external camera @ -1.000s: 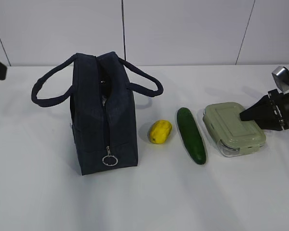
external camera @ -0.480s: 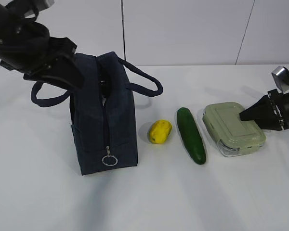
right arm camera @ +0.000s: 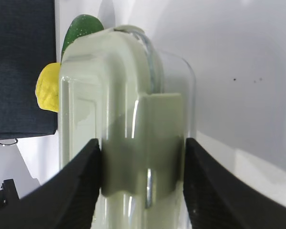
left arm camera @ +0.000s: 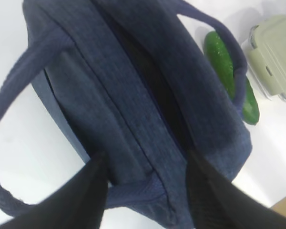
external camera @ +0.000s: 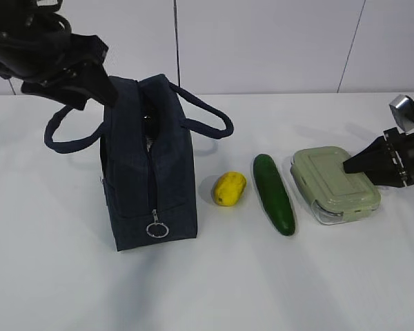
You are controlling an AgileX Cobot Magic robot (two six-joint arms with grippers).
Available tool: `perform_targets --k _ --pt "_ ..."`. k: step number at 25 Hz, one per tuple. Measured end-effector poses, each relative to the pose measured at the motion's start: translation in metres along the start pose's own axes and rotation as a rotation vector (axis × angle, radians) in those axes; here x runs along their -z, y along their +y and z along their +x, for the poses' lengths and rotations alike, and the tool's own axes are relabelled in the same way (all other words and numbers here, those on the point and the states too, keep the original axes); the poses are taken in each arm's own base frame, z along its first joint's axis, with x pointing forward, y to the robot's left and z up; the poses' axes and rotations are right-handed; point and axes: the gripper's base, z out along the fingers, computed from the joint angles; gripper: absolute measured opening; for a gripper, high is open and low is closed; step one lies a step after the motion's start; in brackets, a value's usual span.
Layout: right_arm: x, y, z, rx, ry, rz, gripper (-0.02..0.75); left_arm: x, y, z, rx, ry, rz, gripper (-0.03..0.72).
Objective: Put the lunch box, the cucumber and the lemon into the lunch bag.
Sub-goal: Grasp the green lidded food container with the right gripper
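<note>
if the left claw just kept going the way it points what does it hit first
Most likely the lunch bag. In the left wrist view the left claw points down at the bag's top, its fingers astride the fabric beside the dark top opening. The gap to the fabric is hard to judge.

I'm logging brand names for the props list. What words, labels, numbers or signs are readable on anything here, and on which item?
None can be read in any view.
lunch bag: plain navy fabric, no print or logo showing on the faces in view.
lunch box: plain sage-green lid, no lettering visible.
cucumber and lemon: no stickers visible.
</note>
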Motion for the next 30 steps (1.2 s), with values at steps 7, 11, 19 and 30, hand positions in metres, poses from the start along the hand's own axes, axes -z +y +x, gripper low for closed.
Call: perform_targets --k 7,11,19,30 --pt "0.000 0.000 0.000 -0.001 -0.001 -0.001 0.392 -0.028 0.009 0.005 0.063 0.095 -0.010 0.386" --pt "0.000 0.000 0.000 -0.001 -0.001 -0.001 0.392 -0.041 0.012 0.006 0.086 0.128 -0.008 0.386" --pt "0.000 0.000 0.000 -0.001 -0.001 -0.001 0.391 -0.057 0.017 0.009 0.102 0.165 -0.014 0.132" --pt "0.000 0.000 -0.001 -0.003 -0.008 -0.005 0.391 -0.036 0.011 -0.015 -0.030 0.143 -0.070 0.006"
